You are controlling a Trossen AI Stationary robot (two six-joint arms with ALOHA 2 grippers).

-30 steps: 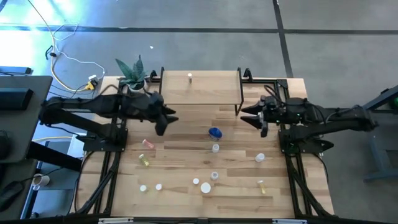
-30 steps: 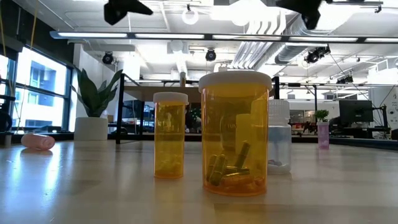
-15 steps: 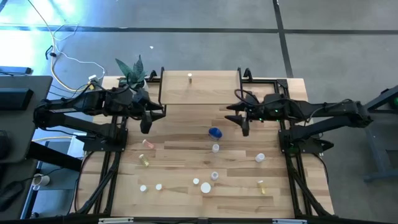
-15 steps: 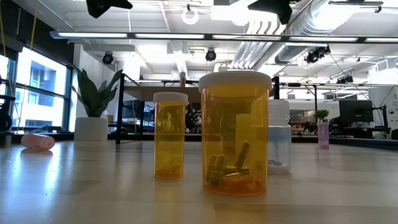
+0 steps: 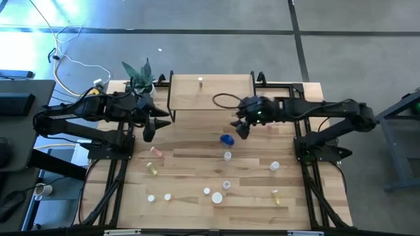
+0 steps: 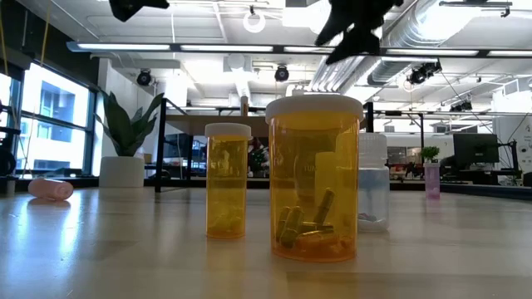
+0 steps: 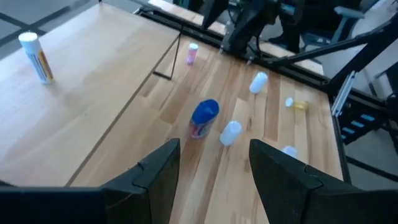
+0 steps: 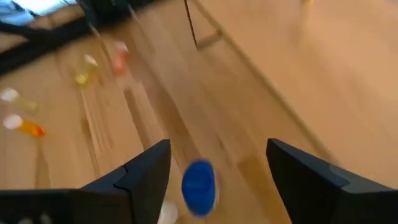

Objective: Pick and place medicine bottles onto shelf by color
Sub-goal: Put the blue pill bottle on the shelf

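Observation:
A blue medicine bottle (image 5: 227,139) sits on the table in front of the shelf (image 5: 211,93). My right gripper (image 5: 239,128) hovers open just above and beyond it, and the bottle (image 8: 199,186) shows ahead between its fingers. My left gripper (image 5: 148,130) hangs open near the shelf's left legs, touching nothing. It looks across at the blue bottle (image 7: 204,118) and a white one (image 7: 230,132). One small white-capped bottle (image 5: 200,81) stands on the shelf. Other small bottles are scattered toward the near edge. They include a pink one (image 5: 156,151), a yellow one (image 5: 152,170) and white ones (image 5: 227,156).
A potted plant (image 5: 139,77) stands at the far left corner beside the shelf. In the low view two orange bottles (image 6: 314,174) (image 6: 227,178) stand close to the camera, and a pink one (image 6: 50,188) lies at the left. More white bottles (image 5: 274,166) and a yellow one (image 5: 276,195) sit on the near right.
My right gripper has swung toward the table's left edge, along the front of the shelf to the blue bottle, and has tipped downward. My left gripper has drawn back toward the left edge. No bottle has moved.

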